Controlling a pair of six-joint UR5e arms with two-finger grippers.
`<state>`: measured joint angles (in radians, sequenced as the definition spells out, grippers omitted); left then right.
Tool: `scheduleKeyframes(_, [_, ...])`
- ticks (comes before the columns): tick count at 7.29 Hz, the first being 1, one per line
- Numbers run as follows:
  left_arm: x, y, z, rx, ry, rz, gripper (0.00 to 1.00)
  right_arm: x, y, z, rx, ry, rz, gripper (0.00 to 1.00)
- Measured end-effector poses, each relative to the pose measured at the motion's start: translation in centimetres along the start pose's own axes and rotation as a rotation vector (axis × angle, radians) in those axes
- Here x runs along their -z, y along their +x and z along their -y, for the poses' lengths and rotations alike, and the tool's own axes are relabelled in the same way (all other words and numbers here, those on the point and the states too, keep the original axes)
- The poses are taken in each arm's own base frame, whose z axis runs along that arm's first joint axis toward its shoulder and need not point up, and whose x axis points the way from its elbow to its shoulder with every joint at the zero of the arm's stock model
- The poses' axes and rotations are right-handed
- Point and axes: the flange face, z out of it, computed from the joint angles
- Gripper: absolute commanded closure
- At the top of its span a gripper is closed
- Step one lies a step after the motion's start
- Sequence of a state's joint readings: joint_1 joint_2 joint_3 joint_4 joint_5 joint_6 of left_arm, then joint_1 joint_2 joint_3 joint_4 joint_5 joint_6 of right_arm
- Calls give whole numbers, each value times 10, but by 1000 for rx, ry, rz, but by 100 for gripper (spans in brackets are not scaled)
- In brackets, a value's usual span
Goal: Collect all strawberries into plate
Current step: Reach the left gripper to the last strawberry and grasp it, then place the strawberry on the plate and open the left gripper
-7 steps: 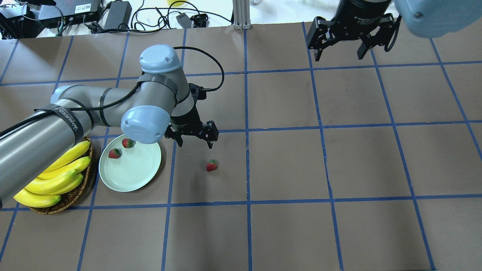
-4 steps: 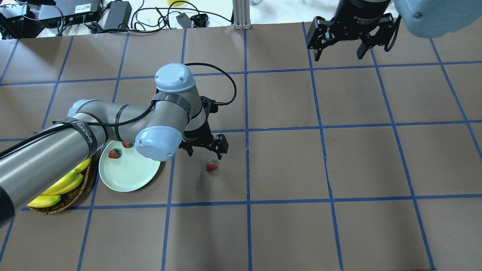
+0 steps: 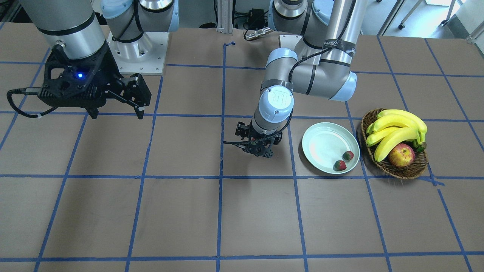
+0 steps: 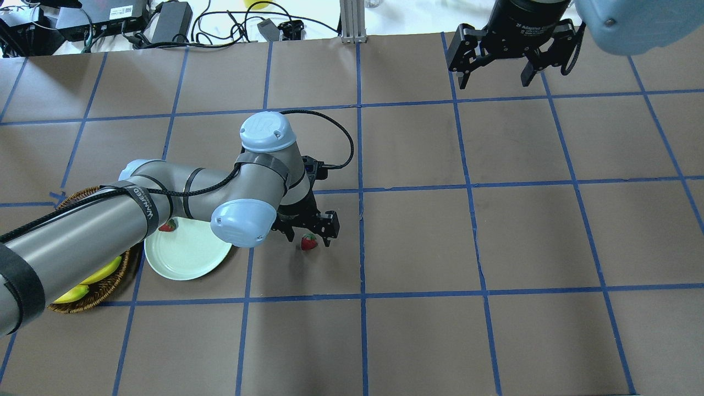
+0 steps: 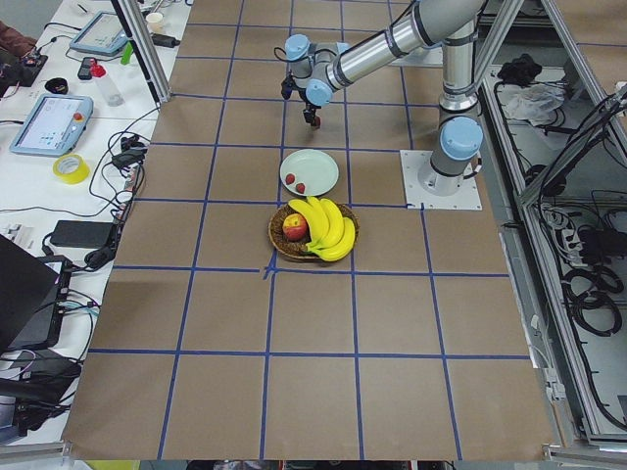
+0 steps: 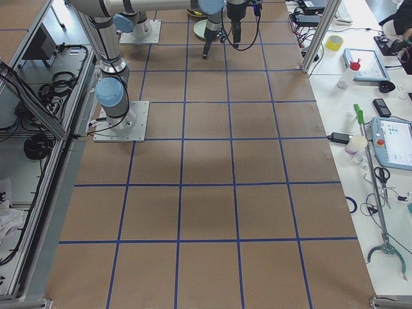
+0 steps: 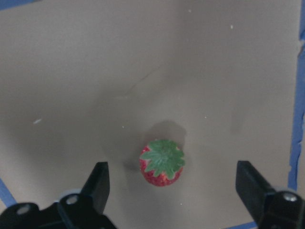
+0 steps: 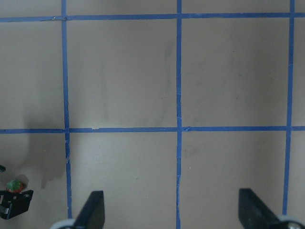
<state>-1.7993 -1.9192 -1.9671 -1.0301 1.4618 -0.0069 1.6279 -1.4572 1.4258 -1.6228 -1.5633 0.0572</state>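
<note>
on the brown, blue-taped table (image 4: 418, 341), seen from overhead, the left gripper (image 4: 308, 235) hangs low over the one strawberry (image 7: 162, 163) outside the plate (image 4: 187, 261). its jaws are spread wide, one finger (image 7: 97, 179) on each side of the fruit. the wrist camera shows clear paper between each finger and the berry, so nothing is gripped. the berry sits with its green cap facing up toward that camera, closer to the finger at 9 o'clock than to the one at 3 o'clock. whether the fingertips touch the paper cannot be told.

this loose berry lies near the pale green plate, at about 3 o'clock from it in the overhead view, just past a blue tape line. from the front camera it is hidden behind the gripper.

two more strawberries (image 3: 348, 155) (image 3: 340, 165) rest inside the plate, close together near its rim, at 10 to 11 o'clock in the overhead view, where the left arm covers one of them.

a wicker basket (image 3: 401, 172) holding bananas (image 3: 393, 128) and an apple (image 3: 401, 155) stands just beside the plate, at its 9 o'clock from overhead.

the right gripper (image 4: 494, 85) hovers well apart at the table's far edge, toward 1 o'clock, jaws wide and holding nothing.
</note>
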Motion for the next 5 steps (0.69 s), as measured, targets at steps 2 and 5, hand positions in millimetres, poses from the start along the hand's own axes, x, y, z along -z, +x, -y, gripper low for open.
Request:
scheduleKeyframes(2, [-4,0,1,2,-9,-2,100,0,0,0,0,0,0,0])
scheduleKeyframes(5, [22,-2,12,1,34,-2,100,-1,0,0,0,-3,0,0])
